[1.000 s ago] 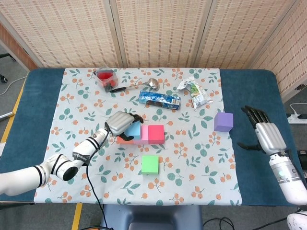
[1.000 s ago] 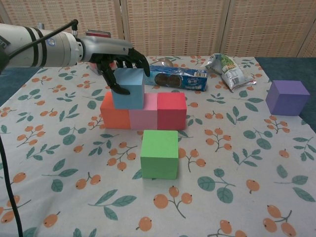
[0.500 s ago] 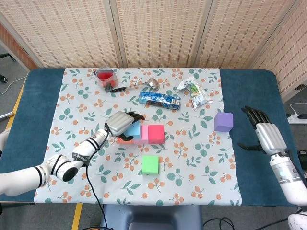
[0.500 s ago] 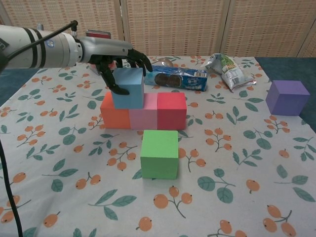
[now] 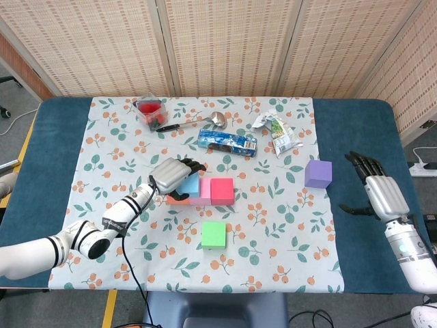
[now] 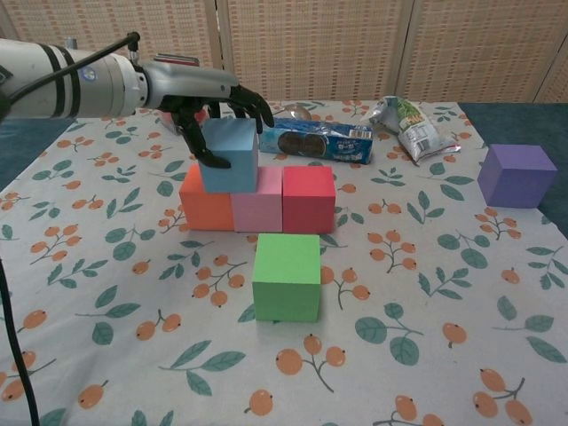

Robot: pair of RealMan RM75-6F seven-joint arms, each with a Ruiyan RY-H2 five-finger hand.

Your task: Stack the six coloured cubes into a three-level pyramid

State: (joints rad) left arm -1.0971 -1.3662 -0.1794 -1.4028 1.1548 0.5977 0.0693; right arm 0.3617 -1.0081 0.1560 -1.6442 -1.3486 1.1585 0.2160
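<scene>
An orange cube (image 6: 204, 209), a pink cube (image 6: 257, 211) and a red cube (image 6: 308, 197) stand side by side in a row. A blue cube (image 6: 229, 155) sits on top, across the orange and pink ones. My left hand (image 6: 209, 98) wraps around the blue cube, with the thumb on its front face and the fingers (image 6: 257, 106) over its far top edge. In front of the row lies a green cube (image 6: 286, 275). A purple cube (image 6: 516, 175) stands alone at the right. My right hand (image 5: 379, 191) hovers, fingers apart and empty, near the table's right edge.
Behind the row lie a blue cookie pack (image 6: 324, 139) and a crumpled snack bag (image 6: 408, 124). A metal ladle (image 5: 194, 123) and a red-filled container (image 5: 150, 113) sit at the back left. The flowered cloth (image 6: 426, 337) covers the table's middle.
The left hand's fingers have lifted slightly off the blue cube's far side; the cube stays on the row. The right hand has barely moved.
</scene>
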